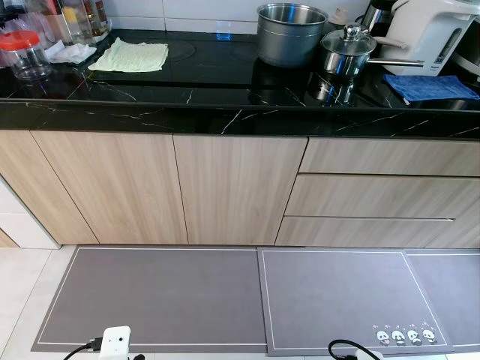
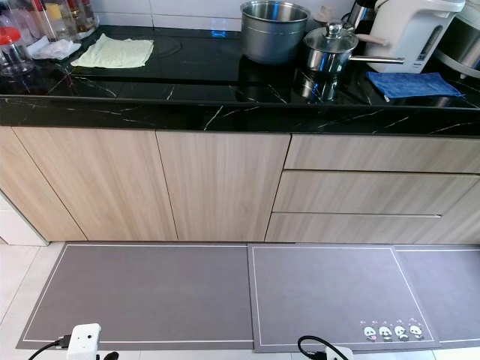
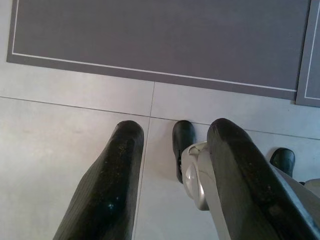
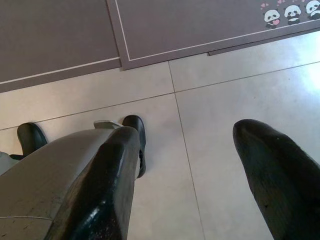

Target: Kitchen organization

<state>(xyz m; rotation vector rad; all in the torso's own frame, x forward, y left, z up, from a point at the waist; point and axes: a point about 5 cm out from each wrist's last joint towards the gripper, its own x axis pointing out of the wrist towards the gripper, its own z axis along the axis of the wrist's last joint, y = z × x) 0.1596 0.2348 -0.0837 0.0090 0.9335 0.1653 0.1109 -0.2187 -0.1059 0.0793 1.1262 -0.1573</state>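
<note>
Head views: black marble-look counter (image 1: 225,120) w/ white veins, above light wood cabinet doors (image 1: 180,187) and three drawers (image 1: 375,195) at the right. On the counter, back edge toward the right: big steel pot (image 1: 291,33), no lid. Just beside it, nearer the front, a small lidded steel saucepan (image 1: 347,49) w/ its handle pointing right. White kettle-type appliance (image 1: 427,34) at the back right corner; blue cloth (image 1: 429,86) lies flat near the right front edge. Pale yellow-green cloth (image 1: 130,55) lies left of centre, crumpled white cloth (image 1: 69,52) beside it, clear jar w/ red lid (image 1: 22,54) near the left edge, bottles (image 1: 71,19) at the back left corner. Grey mats (image 1: 165,296) on the floor; one has panda prints (image 1: 405,336).

L wrist view: left gripper (image 3: 175,150) hangs over pale floor tiles (image 3: 75,130), fingers apart, holding nothing.

R wrist view: right gripper (image 4: 185,150) likewise over tiles, fingers wide apart, nothing held.
</note>
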